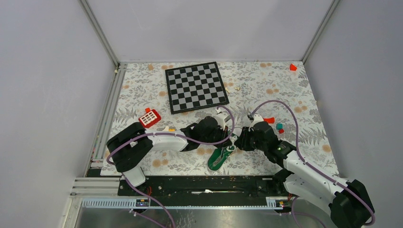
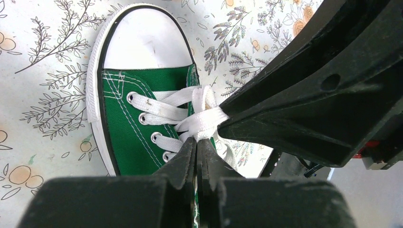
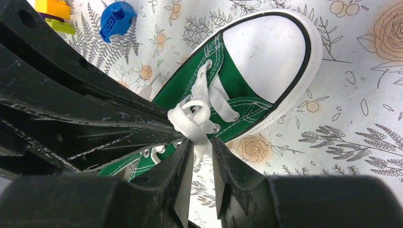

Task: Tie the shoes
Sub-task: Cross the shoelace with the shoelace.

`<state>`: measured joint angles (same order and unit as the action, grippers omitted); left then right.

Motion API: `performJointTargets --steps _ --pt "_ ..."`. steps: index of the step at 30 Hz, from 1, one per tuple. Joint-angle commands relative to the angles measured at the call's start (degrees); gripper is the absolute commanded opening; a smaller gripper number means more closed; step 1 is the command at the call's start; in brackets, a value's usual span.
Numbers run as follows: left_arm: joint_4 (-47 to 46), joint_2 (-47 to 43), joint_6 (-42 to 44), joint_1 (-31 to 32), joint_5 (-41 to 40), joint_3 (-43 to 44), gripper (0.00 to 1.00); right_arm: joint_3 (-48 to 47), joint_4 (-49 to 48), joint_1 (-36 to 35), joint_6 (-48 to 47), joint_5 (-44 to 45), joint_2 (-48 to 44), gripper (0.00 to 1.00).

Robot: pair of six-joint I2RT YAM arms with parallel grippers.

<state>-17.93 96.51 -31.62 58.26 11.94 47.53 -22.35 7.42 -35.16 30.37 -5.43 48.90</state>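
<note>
My left gripper (image 2: 196, 141) clamps the white lace knot (image 2: 202, 110) of the small green canvas sneaker (image 1: 218, 159), which lies toe-away-from-me between both tools, while my right gripper (image 3: 202, 145) stands narrowly parted around that knot.

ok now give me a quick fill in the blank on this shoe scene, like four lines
1. The shoe has a white toe cap and ____ canvas.
2. The left end effector is ____ on a white lace.
3. The curved toy block near the shoe is ____.
4. The board at the table's far side is a ____.

Missing words: green; shut; blue; chessboard
</note>
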Motion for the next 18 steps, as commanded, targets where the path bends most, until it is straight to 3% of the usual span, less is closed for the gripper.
performJointTargets --steps 1,6,18 --pt "-3.5 -1.1 -0.6 0.4 -0.5 1.6 0.00 -2.1 0.6 -0.4 -1.6 1.5 0.5 0.27" --pt "-3.5 -1.3 -0.6 0.4 -0.4 1.3 0.00 -1.5 0.4 -0.4 -1.7 2.6 0.6 0.26" --pt "-6.1 0.2 -2.0 1.0 -0.4 1.1 0.00 -2.4 1.5 -0.4 -0.3 0.7 -2.9 0.37"
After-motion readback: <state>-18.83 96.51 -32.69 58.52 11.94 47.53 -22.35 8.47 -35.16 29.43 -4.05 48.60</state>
